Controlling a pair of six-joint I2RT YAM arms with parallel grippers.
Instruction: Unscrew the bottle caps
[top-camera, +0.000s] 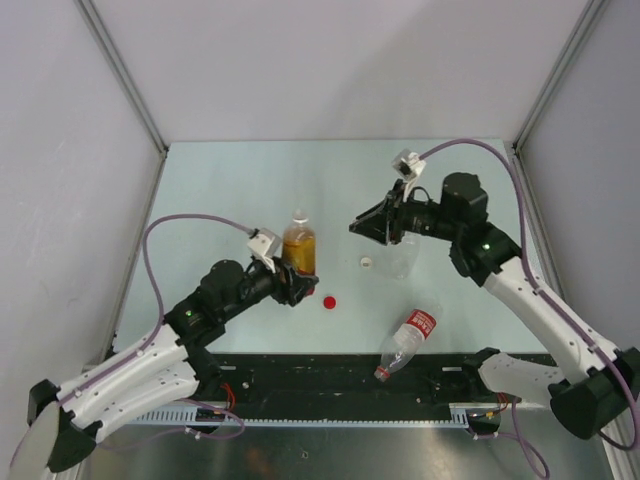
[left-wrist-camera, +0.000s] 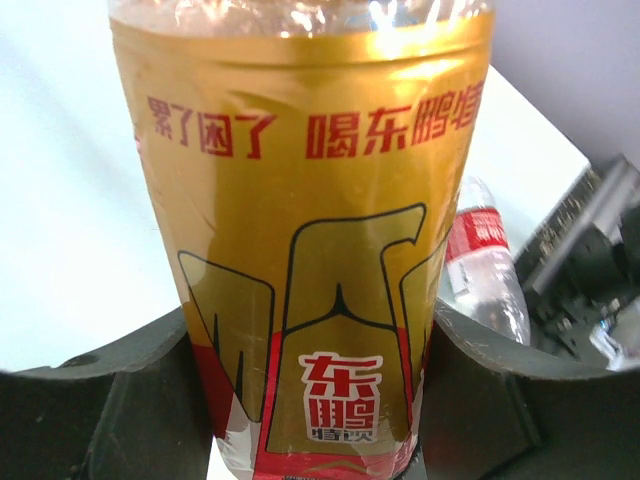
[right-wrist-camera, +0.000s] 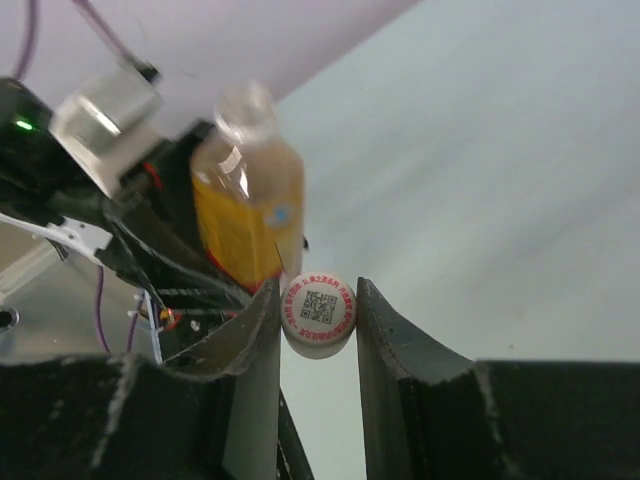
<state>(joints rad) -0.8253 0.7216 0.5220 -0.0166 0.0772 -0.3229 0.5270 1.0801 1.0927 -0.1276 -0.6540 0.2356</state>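
Left jaws clamp amber bottle (top-camera: 299, 250); right jaws pinch white cap (right-wrist-camera: 318, 313) by tips. Cap may slip; tilting spills bottle.

I'm looking down on a pale mint-green flat tabletop (top-camera: 230, 180), matte and evenly lit. A plain white back panel (top-camera: 340, 60) closes the far side. There's a white left wall (top-camera: 60, 150) and a white right wall (top-camera: 600, 120), and slim grey metal struts (top-camera: 122, 75) run up the corners between them. Along the near edge I see a black flat strip (top-camera: 330, 375). A silver perforated rail (top-camera: 330, 420) lies just beside it, and dull grey sheet metal (top-camera: 400, 455) is nearest me.
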